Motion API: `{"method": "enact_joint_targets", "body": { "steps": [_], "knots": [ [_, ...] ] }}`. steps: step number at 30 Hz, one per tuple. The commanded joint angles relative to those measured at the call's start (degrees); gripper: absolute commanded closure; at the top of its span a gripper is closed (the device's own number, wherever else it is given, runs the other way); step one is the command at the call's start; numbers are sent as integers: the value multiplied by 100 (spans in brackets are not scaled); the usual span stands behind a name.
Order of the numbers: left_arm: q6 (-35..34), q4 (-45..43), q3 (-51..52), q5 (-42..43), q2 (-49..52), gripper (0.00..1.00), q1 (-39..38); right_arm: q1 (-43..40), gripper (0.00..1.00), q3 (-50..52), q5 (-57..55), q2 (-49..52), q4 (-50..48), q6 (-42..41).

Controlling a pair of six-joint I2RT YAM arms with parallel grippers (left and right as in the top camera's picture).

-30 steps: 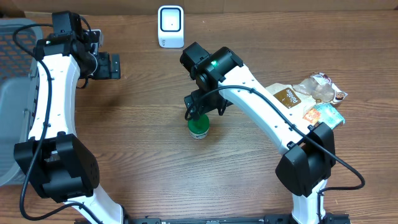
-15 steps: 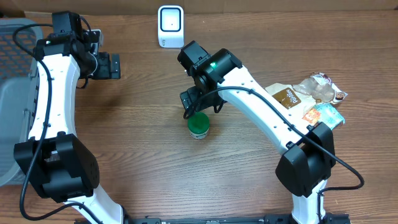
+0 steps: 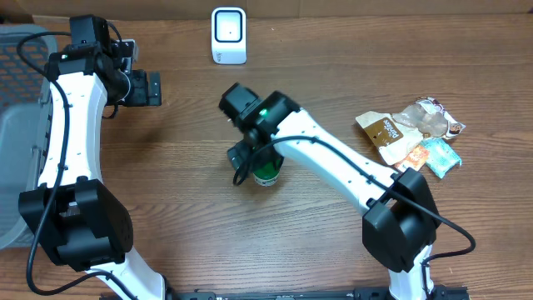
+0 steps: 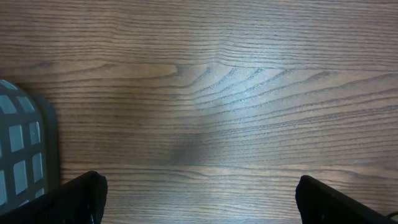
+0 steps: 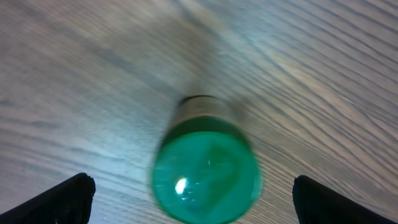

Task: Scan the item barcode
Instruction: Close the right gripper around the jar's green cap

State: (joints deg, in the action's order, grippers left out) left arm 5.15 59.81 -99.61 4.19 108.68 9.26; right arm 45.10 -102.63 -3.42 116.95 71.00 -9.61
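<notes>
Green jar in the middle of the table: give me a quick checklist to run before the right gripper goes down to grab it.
1. Right gripper open: ok, fingertips stand wide apart.
2. Green jar between the fingers: ok, in the wrist view its lid sits roughly midway between them.
3. Jar standing lid up: ok.
4. Which side to turn toward the scanner: cannot tell, the jar's wall is blurred and mostly hidden.
5. Scanner uncovered: ok, nothing stands in front of it.
6. Left gripper out of the way: ok, open and far off to the side.
</notes>
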Motion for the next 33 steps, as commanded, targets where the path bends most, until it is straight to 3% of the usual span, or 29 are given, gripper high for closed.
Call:
{"method": "enact_joint_targets", "body": {
  "steps": [1,16,33],
  "knots": [
    [109,-11,-61,-33,-46,0,11,127,0,31,-133,-107,-35,109],
    [109,-9,-61,-33,-46,0,11,-17,2,417,-485,55,-195,109],
    [109,-9,-61,-33,-46,0,11,-22,16,446,-407,208,-328,109]
  ]
}}
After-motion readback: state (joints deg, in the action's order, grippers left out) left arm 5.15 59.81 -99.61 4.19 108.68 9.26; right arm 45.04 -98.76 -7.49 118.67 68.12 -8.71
